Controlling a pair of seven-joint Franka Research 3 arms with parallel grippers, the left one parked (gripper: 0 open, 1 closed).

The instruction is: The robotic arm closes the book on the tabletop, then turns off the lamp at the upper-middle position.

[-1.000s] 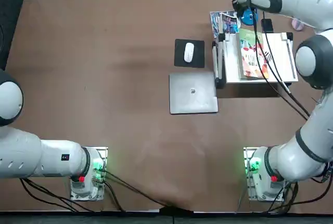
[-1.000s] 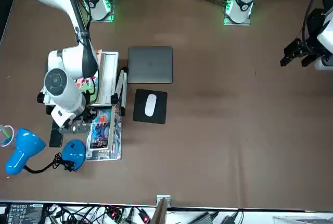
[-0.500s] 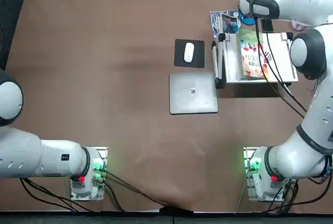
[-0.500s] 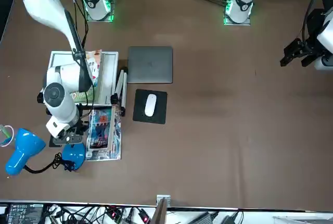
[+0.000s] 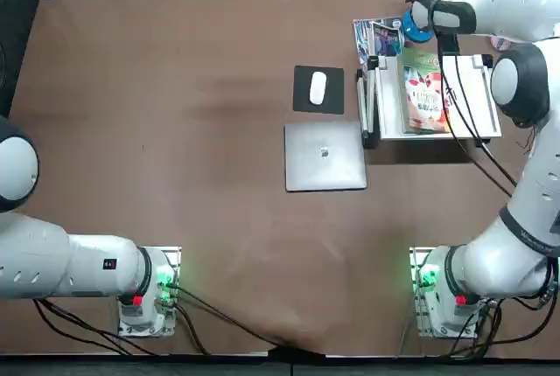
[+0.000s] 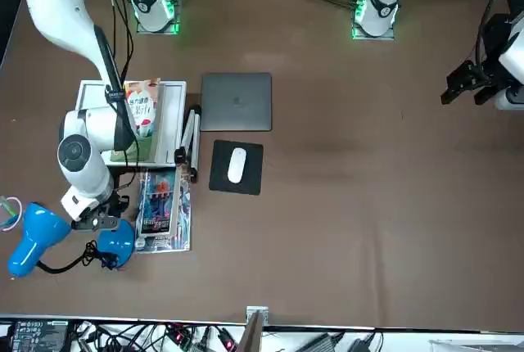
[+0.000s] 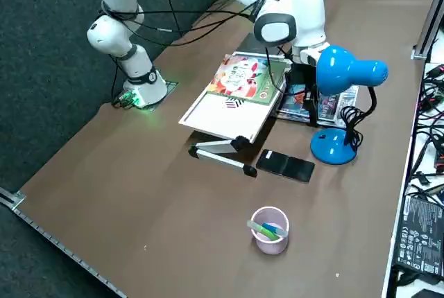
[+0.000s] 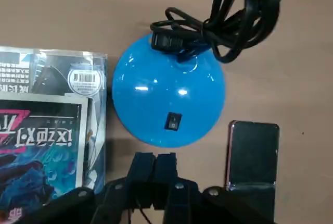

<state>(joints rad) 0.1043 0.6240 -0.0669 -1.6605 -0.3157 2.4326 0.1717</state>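
Above the lamp (image 8: 169, 96), end effector (image 8: 156, 164) pointing down, fingers together

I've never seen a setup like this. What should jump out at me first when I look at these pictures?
Probably the bright blue lamp at the table's far right corner, its round base ringed by coiled black cord. The white right arm's hand hovers shut right over that base, next to its small switch. Just behind the arm, a closed green book lies on a white stand, with a grey laptop alongside.
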